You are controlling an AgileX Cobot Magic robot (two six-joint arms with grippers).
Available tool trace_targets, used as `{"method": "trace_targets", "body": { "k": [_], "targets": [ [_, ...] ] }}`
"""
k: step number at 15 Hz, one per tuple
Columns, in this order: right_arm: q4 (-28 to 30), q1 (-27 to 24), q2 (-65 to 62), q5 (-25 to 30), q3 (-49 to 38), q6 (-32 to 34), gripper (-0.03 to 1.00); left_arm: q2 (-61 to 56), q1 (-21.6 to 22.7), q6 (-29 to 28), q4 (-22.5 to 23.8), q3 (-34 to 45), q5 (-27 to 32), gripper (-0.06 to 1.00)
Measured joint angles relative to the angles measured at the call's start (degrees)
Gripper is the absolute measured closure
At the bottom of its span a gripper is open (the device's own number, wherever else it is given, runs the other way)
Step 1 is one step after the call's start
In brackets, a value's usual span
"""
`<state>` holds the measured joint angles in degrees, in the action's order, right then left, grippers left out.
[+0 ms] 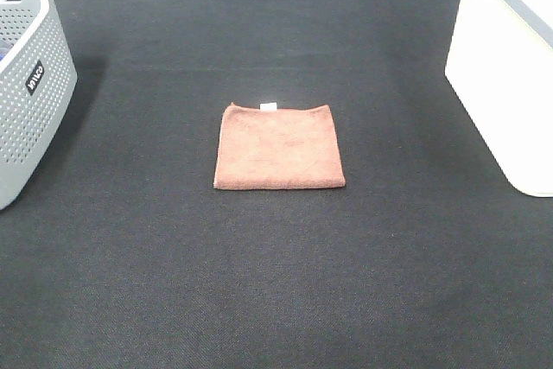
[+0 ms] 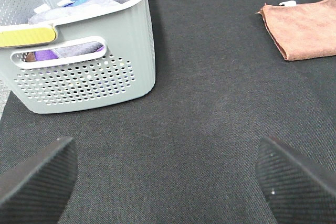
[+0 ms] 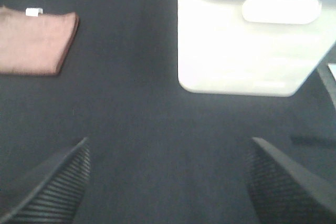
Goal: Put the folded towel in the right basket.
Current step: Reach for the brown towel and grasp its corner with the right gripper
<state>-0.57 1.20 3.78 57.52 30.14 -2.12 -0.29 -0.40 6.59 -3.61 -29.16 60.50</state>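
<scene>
The folded towel (image 1: pixel 278 146) is a reddish-brown square lying flat on the black mat at the middle, its small white tag on the far edge. It also shows in the left wrist view (image 2: pixel 304 27) and the right wrist view (image 3: pixel 34 43). The right basket (image 1: pixel 510 66) is white and stands at the right edge of the mat; the right wrist view shows its side and handle hole (image 3: pixel 252 35). Neither arm shows in the high view. My left gripper (image 2: pixel 168 179) is open and empty over bare mat. My right gripper (image 3: pixel 168 182) is open and empty, short of the white basket.
A grey perforated basket (image 1: pixel 26 84) with a black label stands at the left edge, holding several cloths (image 2: pixel 84 1). The black mat (image 1: pixel 276 283) covers the whole table.
</scene>
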Motion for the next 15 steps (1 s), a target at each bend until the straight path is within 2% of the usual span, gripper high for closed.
{"method": "trace_targets", "body": {
  "k": [1, 3, 5, 6, 7, 11, 15],
  "targets": [
    [0.0, 0.0, 5.8, -4.8, 1.4, 0.0, 0.21, 0.0, 0.0, 0.0, 0.0, 0.0, 0.0, 0.07],
    [0.0, 0.0, 16.2, -10.7, 4.7, 0.0, 0.21, 0.0, 0.0, 0.0, 0.0, 0.0, 0.0, 0.07],
    [0.0, 0.0, 27.9, -13.4, 10.9, 0.0, 0.21, 0.0, 0.0, 0.0, 0.0, 0.0, 0.0, 0.07],
    [0.0, 0.0, 33.5, -13.9, 14.5, 0.0, 0.21, 0.0, 0.0, 0.0, 0.0, 0.0, 0.0, 0.07],
    [0.0, 0.0, 33.5, -13.9, 14.5, 0.0, 0.21, 0.0, 0.0, 0.0, 0.0, 0.0, 0.0, 0.07],
    [-0.6, 0.0, 59.2, -13.6, 33.0, -3.4, 0.21, 0.0, 0.0, 0.0, 0.0, 0.0, 0.0, 0.07],
    [-7.0, 1.3, 77.3, -8.9, 48.8, -7.8, 0.21, 0.0, 0.0, 0.0, 0.0, 0.0, 0.0, 0.07]
  ]
}}
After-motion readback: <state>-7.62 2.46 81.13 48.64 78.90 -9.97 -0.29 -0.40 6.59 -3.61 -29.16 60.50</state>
